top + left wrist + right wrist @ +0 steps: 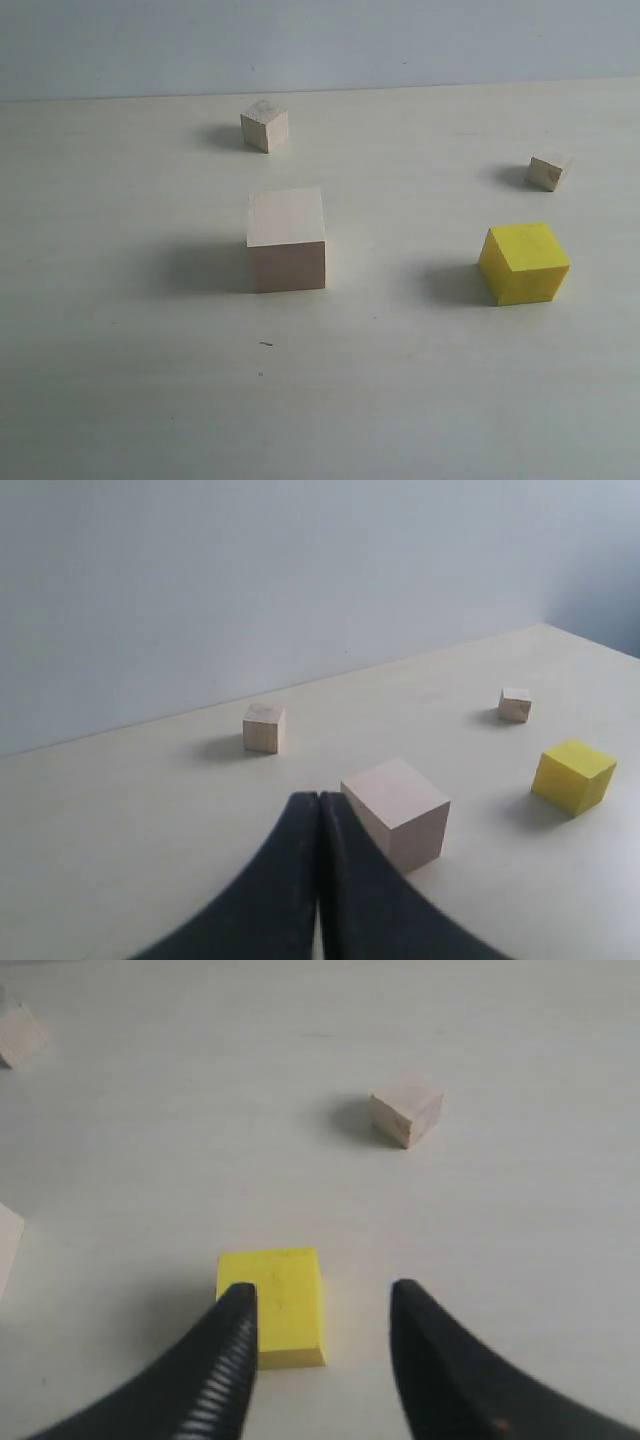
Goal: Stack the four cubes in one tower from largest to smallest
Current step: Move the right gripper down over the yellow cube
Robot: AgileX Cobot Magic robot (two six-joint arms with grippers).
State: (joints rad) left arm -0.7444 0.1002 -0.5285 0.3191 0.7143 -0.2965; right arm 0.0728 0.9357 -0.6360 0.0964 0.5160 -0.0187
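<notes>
Right wrist view: right claw (322,1295) stands parted with nothing between the fingers, hovering over the yellow cube (272,1305). The cube sits off-centre, partly behind one finger rather than in the gap. Left claw (318,802) is pinched shut and empty, pointing toward the largest pale wood cube (397,812); how near, cannot tell. Neither arm shows in exterior view.

All four cubes lie apart on the tabletop (120,400), nothing stacked. The largest is mid-table and the yellow cube is well apart from it on the right of exterior view. The smaller wood cube (264,125) is behind the largest, toward the wall. The tiny wood cube (549,171) is behind the yellow.

Step, judged: very start, going for the yellow cube as second layer. The next move calls for shifting the right claw sideways to centre the cube in the gap, then descending and closing on two flat faces. The cube looks turned relative to the largest, so the wrist may need a twist before it is set squarely on the base.

Tabletop is pale cream and matte, with soft shadows left of each cube and one small dark speck (266,345) in front of the largest. Plain pale blue-grey wall (320,40) behind
</notes>
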